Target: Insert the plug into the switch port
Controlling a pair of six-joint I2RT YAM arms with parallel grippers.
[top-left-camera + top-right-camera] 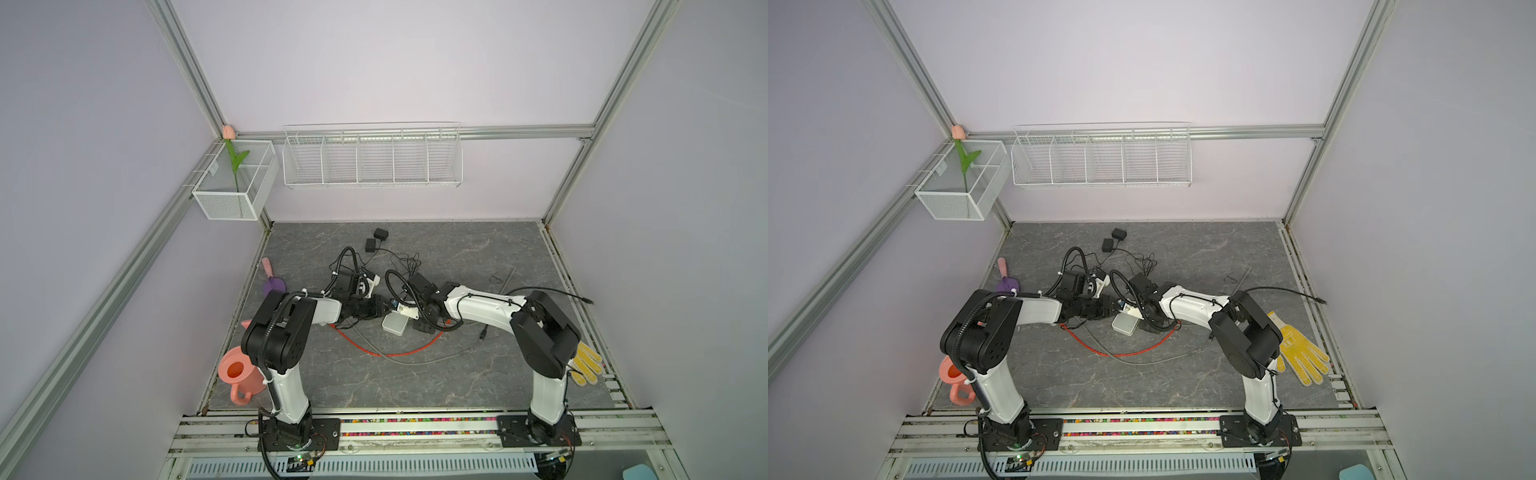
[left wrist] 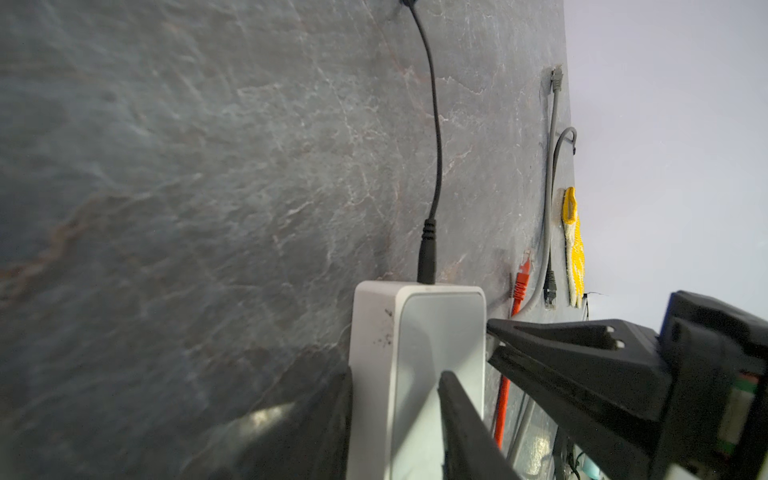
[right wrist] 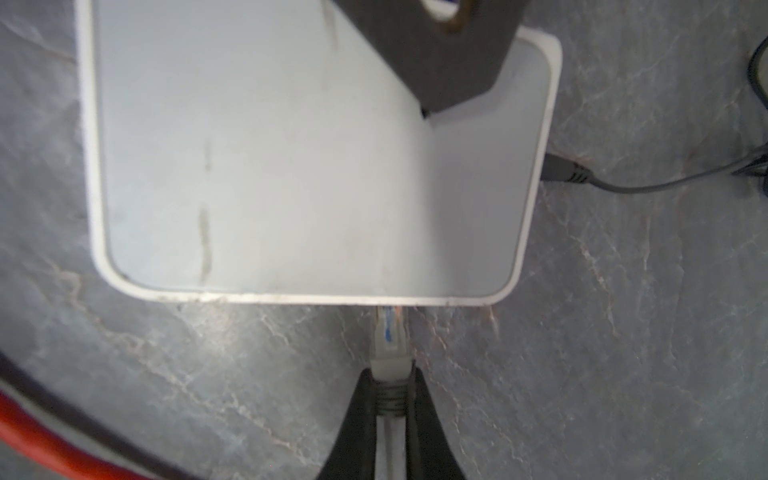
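Note:
The white switch [image 1: 395, 325] [image 1: 1126, 325] lies on the grey stone-look table between my two arms. My left gripper [image 2: 397, 376] [image 1: 384, 311] is shut on the switch [image 2: 415, 332], with one finger along its side wall and the other across its top face. My right gripper [image 3: 390, 374] [image 1: 417, 326] is shut on the clear plug [image 3: 388, 332] of a grey cable. The plug's tip reaches the near edge of the switch [image 3: 311, 166]. The port itself is hidden under that rim.
A black power lead [image 2: 426, 257] is plugged into the switch's far side. A red cable [image 1: 374, 351] and a grey cable [image 1: 415, 360] curve across the table in front. Black adapters [image 1: 380, 235] lie at the back, a yellow glove [image 1: 586, 363] right, a pink watering can [image 1: 241, 376] left.

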